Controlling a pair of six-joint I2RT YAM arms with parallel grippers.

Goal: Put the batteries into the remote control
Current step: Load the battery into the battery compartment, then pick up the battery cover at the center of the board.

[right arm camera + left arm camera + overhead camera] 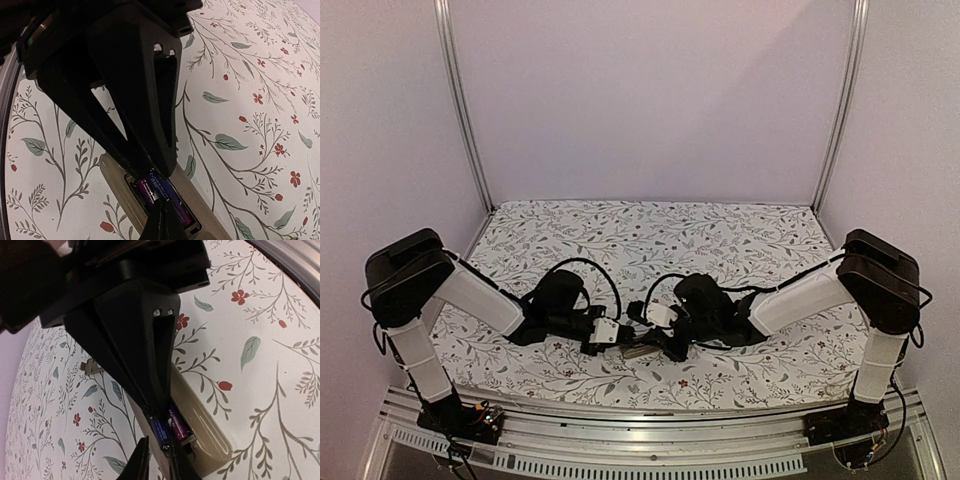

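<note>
The remote [638, 350] lies flat near the front middle of the flowered bench [620, 230], between the two wrists. Its greyish back faces up. From above its long axis runs roughly left to right, a little slantwise; most of it is hidden under the black wrists there. In the left wrist view its body [210, 435] runs from upper left to lower right, with a rounded end at lower right.

The recess [191, 439] in its back is uncovered and holds both batteries [175, 427] – dark blue and purple, side by side and touching, their length along the remote's length. Part of each is hidden under the fingertips.

The left fingers [155, 405] come in at a low slant over the recess. They are drawn in to a narrow wedge with the tips right on the bluer battery; whether they pinch it or only touch it I cannot tell.

The right fingers [152, 167] reach in from the other side – pressed fully together, gripping nothing, with the tips at the batteries' end inside the recess. In each wrist view the other arm's fingers reach in from the top, so both pairs meet over the same spot.
</note>
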